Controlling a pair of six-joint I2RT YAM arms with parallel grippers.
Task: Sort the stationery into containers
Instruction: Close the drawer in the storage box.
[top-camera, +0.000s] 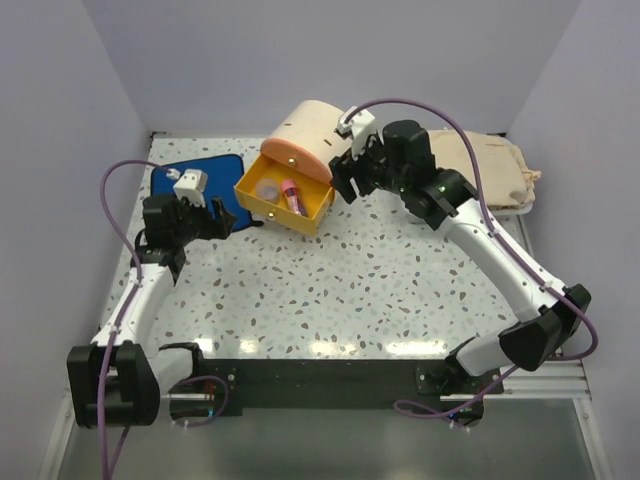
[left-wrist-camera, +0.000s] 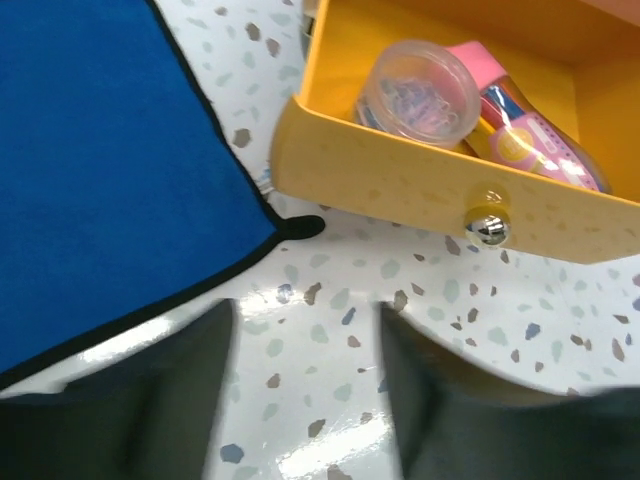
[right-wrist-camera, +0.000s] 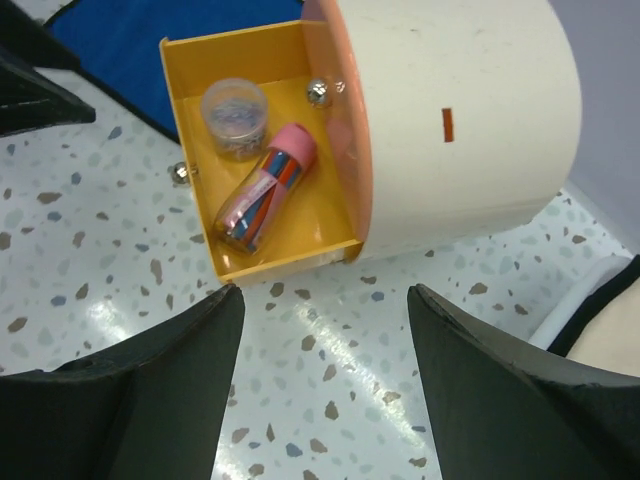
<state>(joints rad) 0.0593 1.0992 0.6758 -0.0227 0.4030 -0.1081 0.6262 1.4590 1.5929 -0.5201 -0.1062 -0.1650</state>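
- My left arm (top-camera: 140, 295) reaches forward from its base at the near left, with the wrist turned inward to the right.
- My left gripper (top-camera: 222, 217) is held low with its jaws apart. On its wrist camera the two dark fingers (left-wrist-camera: 130, 410) are blurred along the bottom edge.
- My right arm (top-camera: 490, 255) stretches farther out, from the near right toward the centre back, with the wrist turned left.
- My right gripper (top-camera: 345, 180) tips downward with its jaws wide. Its black fingers (right-wrist-camera: 140, 400) are spread to either side of the wrist view.
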